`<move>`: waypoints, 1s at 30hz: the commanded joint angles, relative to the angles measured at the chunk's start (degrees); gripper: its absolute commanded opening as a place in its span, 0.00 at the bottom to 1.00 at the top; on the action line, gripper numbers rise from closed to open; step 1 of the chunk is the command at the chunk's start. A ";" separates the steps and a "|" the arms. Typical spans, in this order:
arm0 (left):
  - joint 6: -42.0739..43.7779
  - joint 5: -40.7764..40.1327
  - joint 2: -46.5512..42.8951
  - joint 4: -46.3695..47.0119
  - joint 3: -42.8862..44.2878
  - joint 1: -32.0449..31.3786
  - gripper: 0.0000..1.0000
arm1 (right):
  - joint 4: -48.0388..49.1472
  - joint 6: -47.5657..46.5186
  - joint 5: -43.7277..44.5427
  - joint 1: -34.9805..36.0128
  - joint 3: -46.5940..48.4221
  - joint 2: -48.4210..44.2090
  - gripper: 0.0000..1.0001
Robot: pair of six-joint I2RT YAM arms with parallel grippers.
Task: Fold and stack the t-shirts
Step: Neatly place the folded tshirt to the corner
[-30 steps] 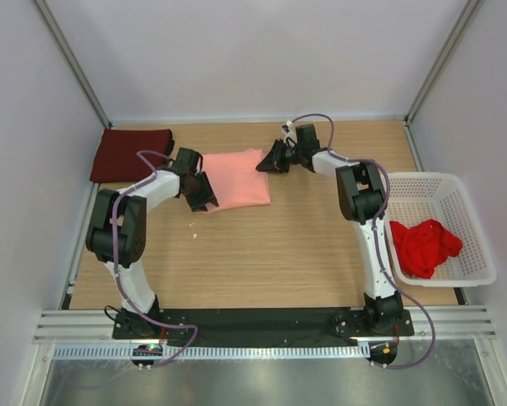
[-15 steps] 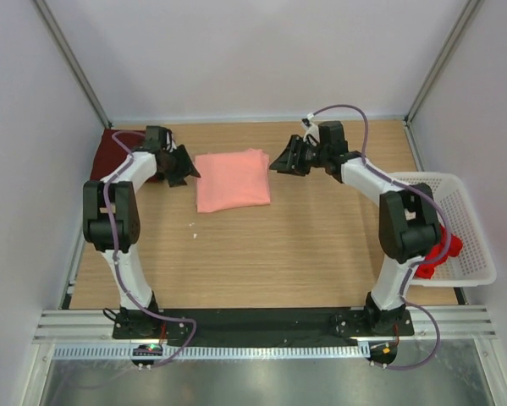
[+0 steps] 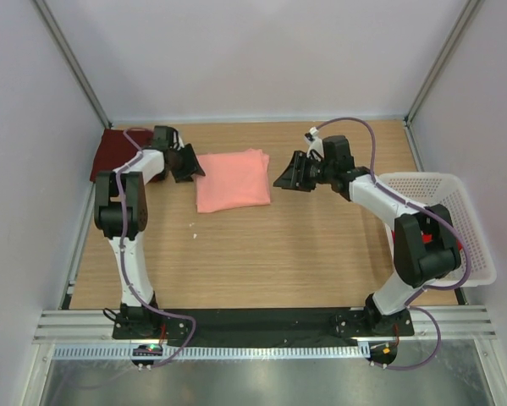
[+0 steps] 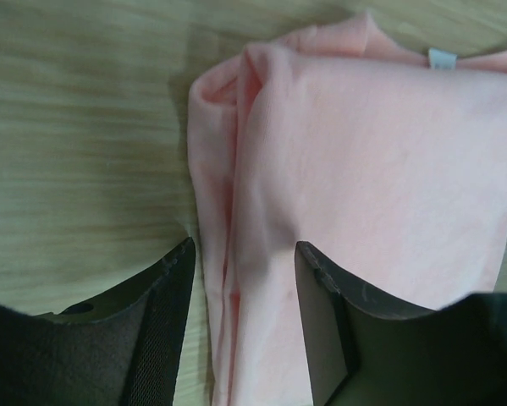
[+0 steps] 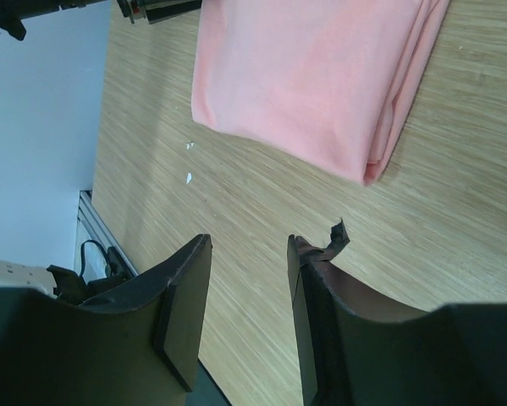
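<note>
The folded pink shirt [image 3: 232,179] lies flat on the wooden table [image 3: 261,254], a little toward 12 o'clock from the middle. A maroon shirt [image 3: 111,153] lies folded at 10 o'clock against the left wall, and the left arm partly covers it. The white basket [image 3: 429,185] sits at 3 o'clock by the right edge. A sliver of red cloth [image 3: 461,243] shows inside it past the right arm's elbow.

The left claw [image 3: 188,165] is at the pink shirt's 9 o'clock edge. In its wrist view the claw [image 4: 245,249] stands apart at a moderate gap, with the layered fold of the shirt [image 4: 380,169] lying in the gap. Whether the fingers [image 4: 164,330] touch the cloth cannot be told.

The right claw [image 3: 285,179] is near the shirt's 3 o'clock edge, apart from it. In its wrist view the claw [image 5: 249,241] is open and holds nothing, over bare wood, with the shirt [image 5: 312,76] beyond its tips. Two white specks [image 5: 189,161] lie on the table nearby.
</note>
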 commanded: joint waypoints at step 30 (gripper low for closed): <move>-3.17 -22.39 0.31 -23.33 14.29 -8.90 0.00 | 2.82 -0.53 0.62 0.28 -1.63 -8.61 0.48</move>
